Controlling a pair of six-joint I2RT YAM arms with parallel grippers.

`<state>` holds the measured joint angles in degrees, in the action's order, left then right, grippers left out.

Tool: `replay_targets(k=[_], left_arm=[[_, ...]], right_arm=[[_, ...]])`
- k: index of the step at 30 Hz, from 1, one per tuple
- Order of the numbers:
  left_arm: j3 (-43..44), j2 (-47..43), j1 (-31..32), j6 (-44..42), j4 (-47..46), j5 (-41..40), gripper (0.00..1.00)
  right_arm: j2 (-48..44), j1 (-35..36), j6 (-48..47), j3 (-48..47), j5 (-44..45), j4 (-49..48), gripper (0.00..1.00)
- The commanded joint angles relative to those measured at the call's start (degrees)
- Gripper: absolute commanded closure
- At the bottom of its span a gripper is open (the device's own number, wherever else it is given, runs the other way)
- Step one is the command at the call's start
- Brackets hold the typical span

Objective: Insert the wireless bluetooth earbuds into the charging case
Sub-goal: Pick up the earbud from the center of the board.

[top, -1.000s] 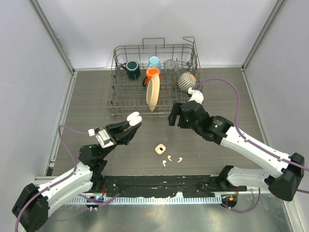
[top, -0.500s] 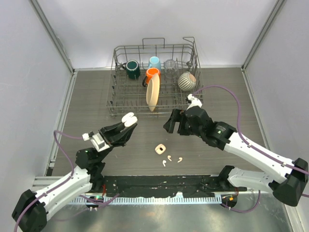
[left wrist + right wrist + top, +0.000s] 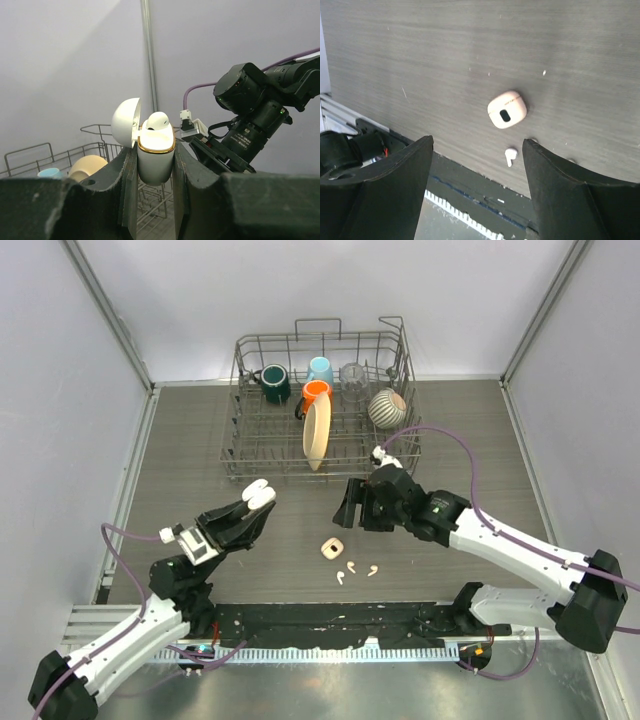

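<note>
The left gripper (image 3: 155, 150) is clenched on the open charging case (image 3: 155, 167), its two fingers pressing the case's sides and the lid (image 3: 125, 122) swung back to the left. One earbud (image 3: 158, 120) sits in the gold-rimmed mouth; the left wrist view hides the other socket, so I cannot tell whether it is filled. Compared with a second ago, this arm has drawn back toward the near left, carrying the case lower in the overhead view and farther from the dish rack (image 3: 320, 405).

The right gripper (image 3: 477, 145) has moved too — down and nearer, away from the rack — and now hangs with its jaws apart and nothing between them over a small pinkish case (image 3: 507, 109) lying flat on the table (image 3: 200, 440). A loose bud (image 3: 510, 156) lies just beside that case. From above, three loose buds (image 3: 352, 566) show there, near the table's front edge — they and the pinkish case lie where they did before.
</note>
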<state>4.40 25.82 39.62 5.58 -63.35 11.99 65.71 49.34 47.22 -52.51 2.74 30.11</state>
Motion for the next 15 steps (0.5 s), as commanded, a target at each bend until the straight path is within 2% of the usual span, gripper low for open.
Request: replay_targets(k=[1,6,9,12,15], left_arm=[[-1.06,-0.78,-0.15,-0.40,0.25,-0.82,1.00],[-2.73,-0.42,-0.15,-0.14,-1.24,-0.74,1.00],[-3.35,-0.69,-0.15,0.21,-1.16,-0.56,1.00],[-3.44,-1.13,-0.15,0.30,-1.07,-0.13,1.00],[-3.53,-1.39,-0.15,0.30,-0.37,-0.03,1.00]], right_arm=[[-1.03,4.08,2.78,1.71,1.46,-1.55,0.25],[3.09,10.41,7.43,3.38,5.33,-0.49,0.33],[3.89,12.79,9.46,4.87,10.51,-0.67,0.36],[2.93,13.41,12.45,8.47,13.07,-3.02,0.40],[2.75,13.59,14.21,11.64,11.94,-5.75,0.45]])
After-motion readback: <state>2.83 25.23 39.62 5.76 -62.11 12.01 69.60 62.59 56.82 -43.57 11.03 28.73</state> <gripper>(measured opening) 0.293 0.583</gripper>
